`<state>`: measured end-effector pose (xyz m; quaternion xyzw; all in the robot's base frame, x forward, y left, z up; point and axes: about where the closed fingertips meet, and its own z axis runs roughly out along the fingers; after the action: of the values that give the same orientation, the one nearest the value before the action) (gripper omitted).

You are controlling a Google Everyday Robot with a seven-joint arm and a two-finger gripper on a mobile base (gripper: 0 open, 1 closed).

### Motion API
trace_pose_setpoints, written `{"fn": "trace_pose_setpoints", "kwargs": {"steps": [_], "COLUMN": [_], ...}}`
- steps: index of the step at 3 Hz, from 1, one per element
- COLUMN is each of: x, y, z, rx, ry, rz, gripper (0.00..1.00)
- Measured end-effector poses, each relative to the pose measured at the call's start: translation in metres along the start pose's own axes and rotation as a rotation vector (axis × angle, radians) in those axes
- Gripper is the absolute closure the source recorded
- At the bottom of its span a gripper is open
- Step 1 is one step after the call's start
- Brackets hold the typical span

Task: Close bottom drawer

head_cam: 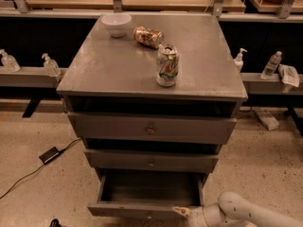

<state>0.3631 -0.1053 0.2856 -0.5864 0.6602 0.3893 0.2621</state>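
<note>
The bottom drawer [142, 209] is the lowest of three grey drawers in a grey cabinet. It stands pulled out, its inside dark and bare, its front panel near the bottom edge of the view. My gripper [182, 213] comes in from the lower right on a white arm and sits at the right part of the drawer's front panel, at its top edge. The top drawer [150, 128] and the middle drawer [150, 161] each stick out a little.
On the cabinet top [109, 70] stand an upright can [167, 65], a can lying on its side [147, 36] and a white bowl [116, 23]. A black power brick with cable [49, 154] lies on the floor at left. Bottles sit on side ledges.
</note>
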Motion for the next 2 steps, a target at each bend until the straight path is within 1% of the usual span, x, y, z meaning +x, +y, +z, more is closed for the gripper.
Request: {"fn": "trace_pose_setpoints", "kwargs": {"steps": [1,2], "x": [0.0027,0.0022], "y": [0.0023,0.0024], "z": [0.0066,0.0063], "rx": [-0.007,-0.007], "ry": [-0.008,-0.008], "rz": [-0.004,-0.004], "gripper": [0.0,0.0]}}
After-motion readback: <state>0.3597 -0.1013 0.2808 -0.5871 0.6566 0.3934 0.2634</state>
